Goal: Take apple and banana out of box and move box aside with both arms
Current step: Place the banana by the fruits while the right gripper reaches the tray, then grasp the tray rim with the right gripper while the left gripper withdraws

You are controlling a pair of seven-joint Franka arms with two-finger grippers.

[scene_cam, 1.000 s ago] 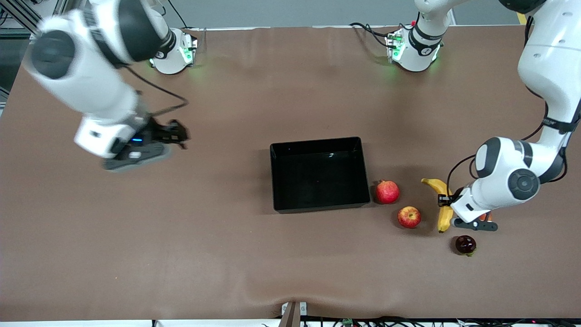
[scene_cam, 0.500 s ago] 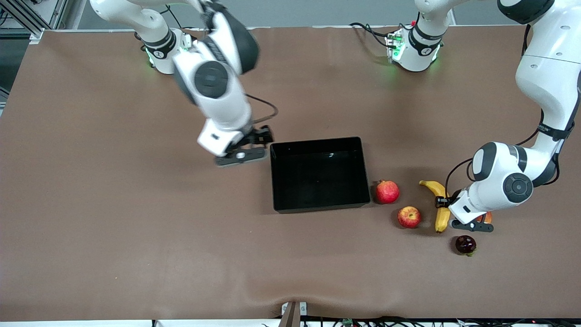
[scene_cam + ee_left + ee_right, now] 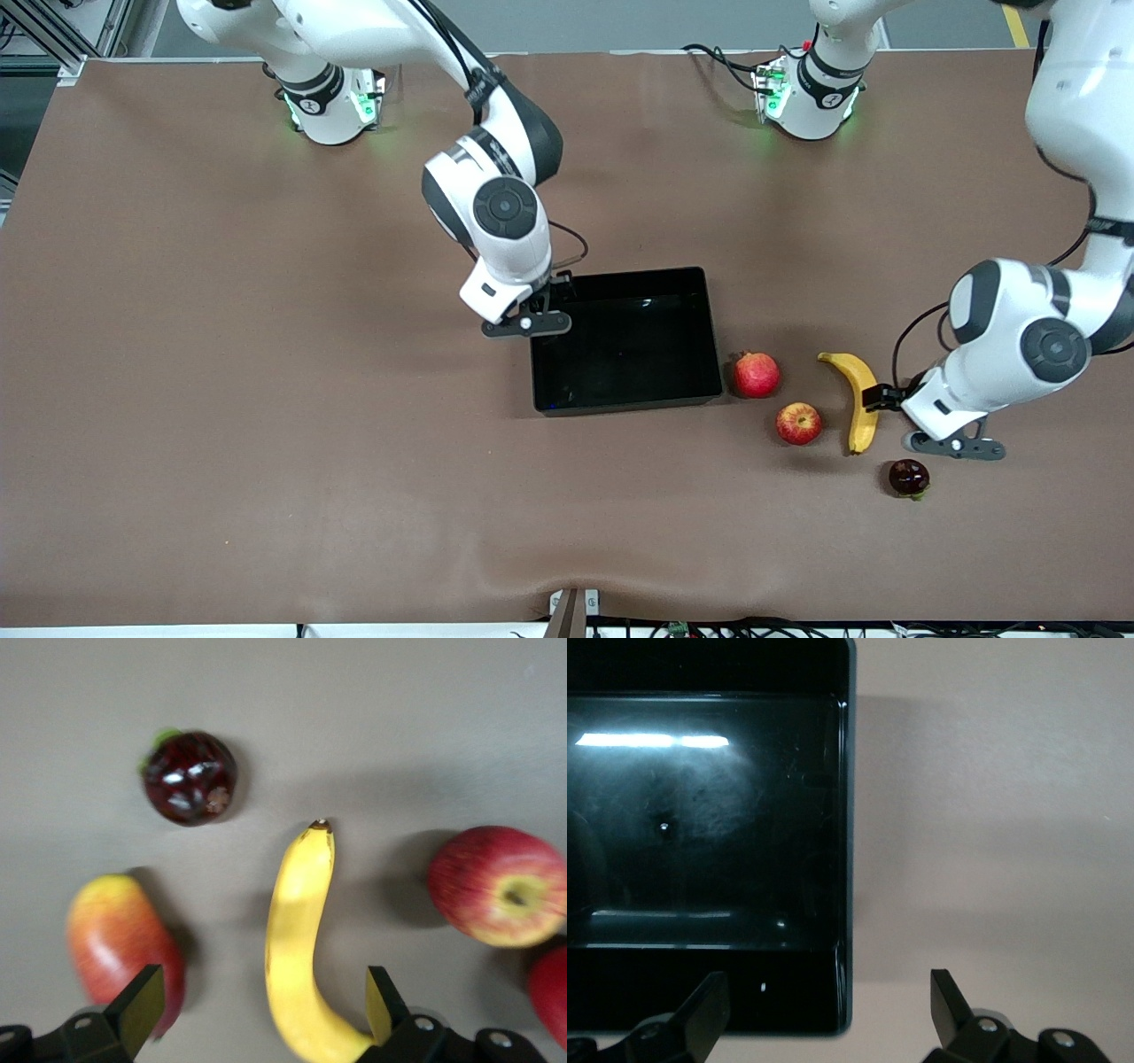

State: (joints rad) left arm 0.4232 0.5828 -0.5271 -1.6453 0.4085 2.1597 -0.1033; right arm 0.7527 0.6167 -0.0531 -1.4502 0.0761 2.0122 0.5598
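The yellow banana (image 3: pixel 858 399) lies on the table toward the left arm's end. The red apple (image 3: pixel 799 423) with yellow blush lies beside it, toward the black box (image 3: pixel 714 337). My left gripper (image 3: pixel 886 400) is open and raised over the banana. In the left wrist view the banana (image 3: pixel 297 939) lies between the spread fingers of my left gripper (image 3: pixel 261 1010), with the apple (image 3: pixel 500 886) to one side. My right gripper (image 3: pixel 551 299) is open over the box corner at the right arm's end. In the right wrist view my right gripper (image 3: pixel 828 1010) straddles the box wall (image 3: pixel 844 859). The box is empty.
A round red fruit (image 3: pixel 756 374) lies next to the box, farther from the front camera than the apple. A dark red fruit (image 3: pixel 909 477) lies nearer to that camera than the banana. A red-yellow oval fruit (image 3: pixel 120 943) lies by one left finger, hidden under the arm in the front view.
My right arm swung from its end of the table to the box corner. My left gripper shifted a little toward the left arm's end, uncovering the banana.
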